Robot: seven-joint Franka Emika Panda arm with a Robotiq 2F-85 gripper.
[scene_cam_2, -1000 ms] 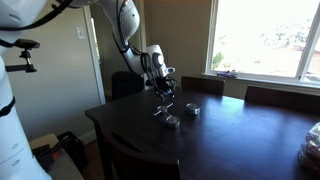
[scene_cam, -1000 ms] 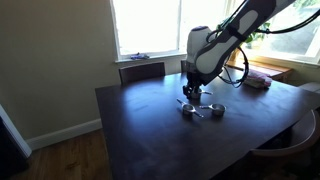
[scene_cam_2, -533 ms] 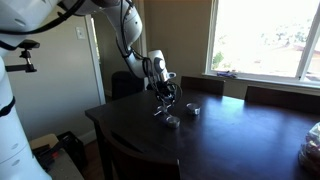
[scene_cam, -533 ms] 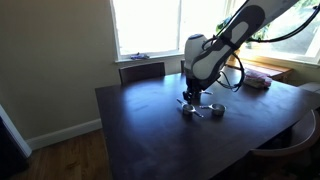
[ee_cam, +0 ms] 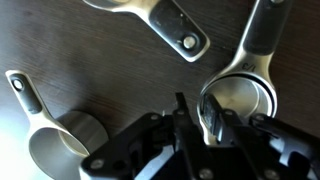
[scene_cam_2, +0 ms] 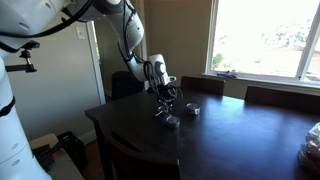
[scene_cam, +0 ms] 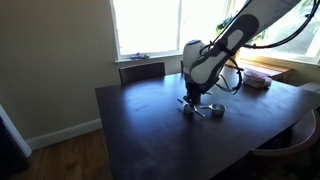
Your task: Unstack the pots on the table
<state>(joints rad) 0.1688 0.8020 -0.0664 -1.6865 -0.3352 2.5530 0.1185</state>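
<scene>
Down lower now; gripper [ee_cam: 197, 119] jaws have narrowed, pinching rim of pot [ee_cam: 245, 95], right of loose pot [ee_cam: 60, 145] on table [ee_cam: 90, 70]. Separating lift likely next.

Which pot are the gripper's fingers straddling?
The pot at right in the wrist view, handle pointing up: the gripper straddles its rim. The lower-left pot and the top pot lie clear of the fingers.

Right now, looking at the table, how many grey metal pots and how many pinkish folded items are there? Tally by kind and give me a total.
Grey metal pots: 4
Pinkish folded item: 1
Total: 5
</scene>
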